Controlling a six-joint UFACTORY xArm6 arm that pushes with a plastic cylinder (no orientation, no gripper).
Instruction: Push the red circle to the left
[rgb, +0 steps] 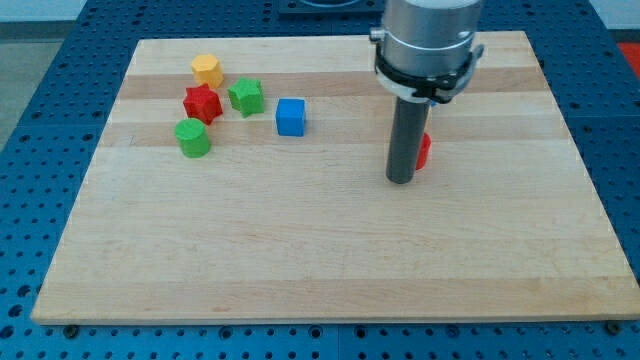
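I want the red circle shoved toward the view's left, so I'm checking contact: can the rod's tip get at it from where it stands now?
Probably not yet: my tip sits on the view's left of the red circle, mostly hiding it; it must first get round to the circle's right.

A pale wooden counter (330, 260) is seen. Near its top left, a yellow block (207, 69), red star (201, 102), green star (246, 96), green cylinder (192, 138) and blue cube (290, 117) are clustered. A red circle (424, 150) is placed right of centre.

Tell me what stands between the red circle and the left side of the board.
The red circle sits mostly hidden behind my tip, which is on its left side, the wrong side for a leftward push. Farther left, the blue cube lies slightly above a straight leftward path; it may get clipped.
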